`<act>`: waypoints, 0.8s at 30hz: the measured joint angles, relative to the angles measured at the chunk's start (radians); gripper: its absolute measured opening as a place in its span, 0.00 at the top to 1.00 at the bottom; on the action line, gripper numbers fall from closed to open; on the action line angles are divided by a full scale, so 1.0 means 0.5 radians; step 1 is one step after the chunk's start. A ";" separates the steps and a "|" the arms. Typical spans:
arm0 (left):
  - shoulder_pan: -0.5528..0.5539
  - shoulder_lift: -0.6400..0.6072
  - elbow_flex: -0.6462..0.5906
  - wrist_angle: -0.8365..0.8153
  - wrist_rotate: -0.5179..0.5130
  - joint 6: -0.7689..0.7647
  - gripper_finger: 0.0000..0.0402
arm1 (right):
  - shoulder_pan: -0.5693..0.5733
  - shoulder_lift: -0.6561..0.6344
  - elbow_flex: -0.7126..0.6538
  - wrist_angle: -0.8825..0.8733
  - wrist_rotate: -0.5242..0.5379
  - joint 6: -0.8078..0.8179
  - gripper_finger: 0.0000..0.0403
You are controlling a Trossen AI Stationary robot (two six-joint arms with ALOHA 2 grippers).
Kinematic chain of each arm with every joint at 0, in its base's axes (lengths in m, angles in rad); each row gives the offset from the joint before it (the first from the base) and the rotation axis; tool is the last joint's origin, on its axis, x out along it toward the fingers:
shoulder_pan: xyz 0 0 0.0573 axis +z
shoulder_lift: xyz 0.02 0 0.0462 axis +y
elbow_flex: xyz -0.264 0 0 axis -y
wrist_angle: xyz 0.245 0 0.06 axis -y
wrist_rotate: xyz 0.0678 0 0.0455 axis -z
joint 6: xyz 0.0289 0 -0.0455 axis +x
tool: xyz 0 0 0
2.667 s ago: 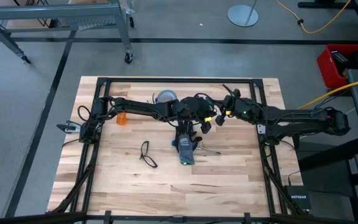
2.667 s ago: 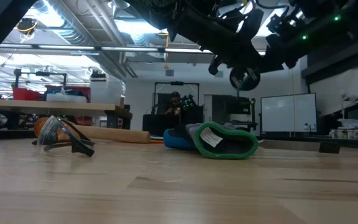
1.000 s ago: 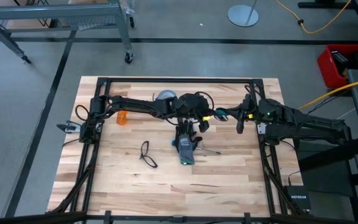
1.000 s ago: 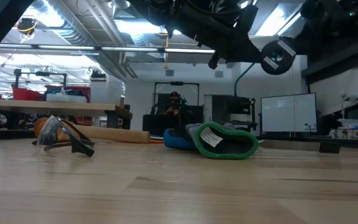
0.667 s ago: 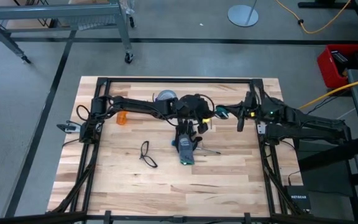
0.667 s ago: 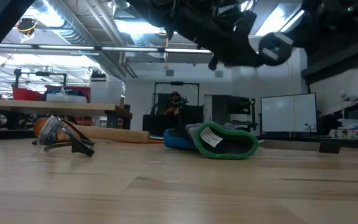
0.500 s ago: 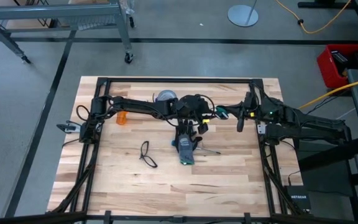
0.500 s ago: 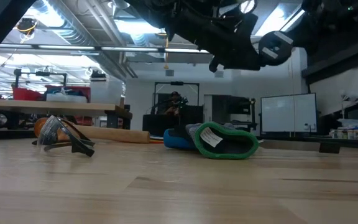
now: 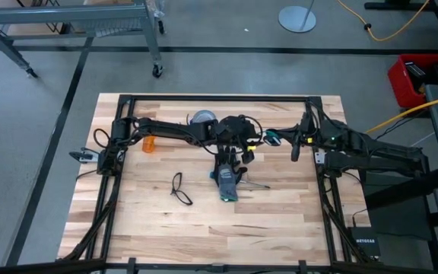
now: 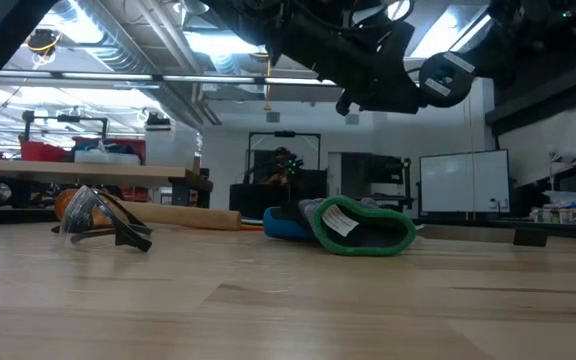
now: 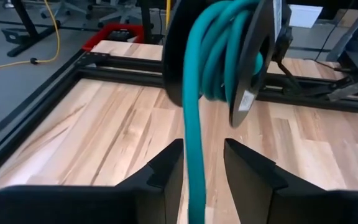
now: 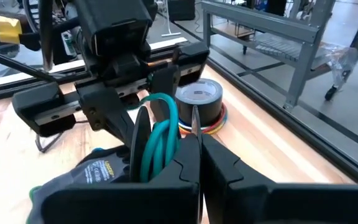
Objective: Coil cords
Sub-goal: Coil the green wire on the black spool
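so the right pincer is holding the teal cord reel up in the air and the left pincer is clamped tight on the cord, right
Not quite: the left pincer is not clamped. The left wrist view shows its fingers standing open on either side of the teal cord with a gap. The rest holds: the right pincer, shut, holds the cord reel in the air.

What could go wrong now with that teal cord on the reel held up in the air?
The left gripper has its fingers apart around the teal cord, so the hanging strand may slip out and unwind. The right gripper pinches only the edge of the disc, high over the table; a tug might twist or drop it.
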 joint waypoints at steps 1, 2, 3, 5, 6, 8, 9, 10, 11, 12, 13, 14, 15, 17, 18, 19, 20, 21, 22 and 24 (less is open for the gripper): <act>0.003 0.000 0.000 -0.002 -0.001 0.006 0.73 | 0.000 -0.018 0.000 -0.025 0.015 0.000 1.00; 0.005 0.000 0.000 -0.003 -0.001 0.006 0.73 | 0.000 -0.036 0.000 -0.045 0.032 -0.001 1.00; 0.006 0.000 0.000 -0.003 -0.001 0.006 0.73 | 0.000 -0.057 0.000 -0.060 0.051 -0.001 1.00; 0.006 -0.001 0.000 -0.002 -0.001 0.006 0.73 | 0.000 -0.098 -0.001 -0.114 0.096 -0.002 1.00; 0.006 -0.001 0.000 -0.002 -0.001 0.006 0.73 | 0.000 -0.120 -0.001 -0.152 0.121 -0.001 1.00; 0.006 -0.001 0.000 -0.002 -0.001 0.006 0.72 | 0.000 -0.160 -0.001 -0.198 0.138 -0.002 1.00; 0.006 -0.001 0.000 -0.002 -0.001 0.006 0.72 | 0.000 -0.182 -0.001 -0.217 0.146 -0.002 1.00; 0.006 -0.002 0.000 -0.002 -0.001 0.006 0.72 | 0.000 -0.202 -0.001 -0.240 0.152 -0.002 1.00; 0.006 -0.002 0.000 -0.002 -0.001 0.006 0.72 | 0.000 -0.222 -0.001 -0.255 0.153 -0.002 1.00; 0.005 -0.002 0.000 -0.002 -0.001 0.006 0.72 | 0.000 -0.240 -0.001 -0.263 0.154 -0.001 1.00; 0.005 -0.002 0.000 -0.002 -0.001 0.006 0.72 | 0.000 -0.260 -0.001 -0.268 0.155 -0.002 1.00; 0.005 -0.002 0.001 -0.002 -0.001 0.006 0.72 | 0.000 -0.282 -0.001 -0.279 0.159 -0.002 1.00; 0.005 -0.002 0.001 -0.002 -0.001 0.006 0.72 | 0.000 -0.301 -0.001 -0.297 0.174 -0.002 1.00; 0.006 -0.002 0.001 -0.002 -0.002 0.006 0.72 | 0.000 -0.339 -0.001 -0.332 0.205 -0.001 1.00; 0.006 -0.002 0.001 -0.002 -0.002 0.006 0.72 | 0.000 -0.359 -0.001 -0.357 0.222 -0.002 1.00; 0.006 -0.002 0.002 -0.006 -0.002 0.006 0.72 | 0.000 -0.377 -0.001 -0.382 0.233 -0.002 1.00; 0.006 -0.002 0.003 -0.020 -0.002 0.006 0.72 | 0.000 -0.394 -0.002 -0.397 0.241 -0.002 1.00; 0.006 -0.002 0.003 -0.041 -0.002 0.006 0.72 | 0.000 -0.411 -0.002 -0.411 0.245 -0.002 1.00; 0.006 -0.003 0.003 -0.064 -0.002 0.006 0.72 | 0.000 -0.426 -0.002 -0.424 0.253 -0.001 1.00; 0.005 -0.003 0.003 -0.128 -0.002 0.006 0.72 | 0.000 -0.454 -0.002 -0.426 0.254 0.000 1.00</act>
